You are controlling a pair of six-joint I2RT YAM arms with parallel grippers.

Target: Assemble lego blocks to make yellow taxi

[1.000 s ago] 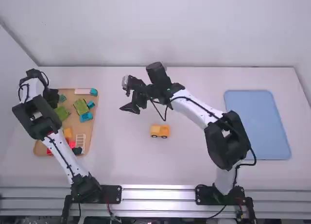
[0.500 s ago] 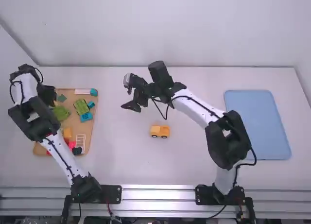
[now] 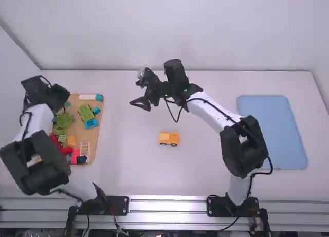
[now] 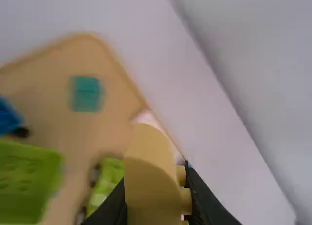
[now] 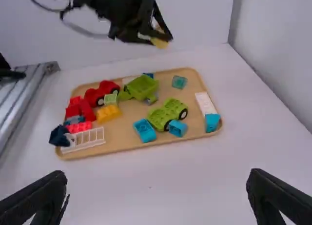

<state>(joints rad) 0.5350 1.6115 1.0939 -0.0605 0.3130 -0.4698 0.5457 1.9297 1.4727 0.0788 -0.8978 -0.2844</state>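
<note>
High view. Item: yellow taxi, part-built (image 3: 169, 139), on the white table (image 3: 205, 170), long axis running side to side, round wheel shapes along its near edge. Item: right gripper (image 3: 140, 103), the nearer of the two; from its fingers the taxi lies towards the arm bases and a little to the right. Item: left gripper (image 3: 60, 97), above the left part of the wooden tray (image 3: 77, 97); from it the taxi lies well to the right and nearer the bases. The coming move, as judged: carry across to the right, then hand over to the right gripper.

Left wrist view. Item: yellow stud block (image 4: 153, 178), clamped between the left fingers, studs facing sideways; likely to need turning before it seats. Item: teal block (image 4: 86, 93), on the tray. Item: lime-green wheeled base (image 4: 109, 178), also there.

Right wrist view. Item: right fingers (image 5: 41, 198), wide apart, nothing between them. Item: left gripper with the yellow stud block, raised beyond the tray. Item: red car base (image 5: 101, 92), white fence piece (image 5: 87, 140), both on the tray
</note>
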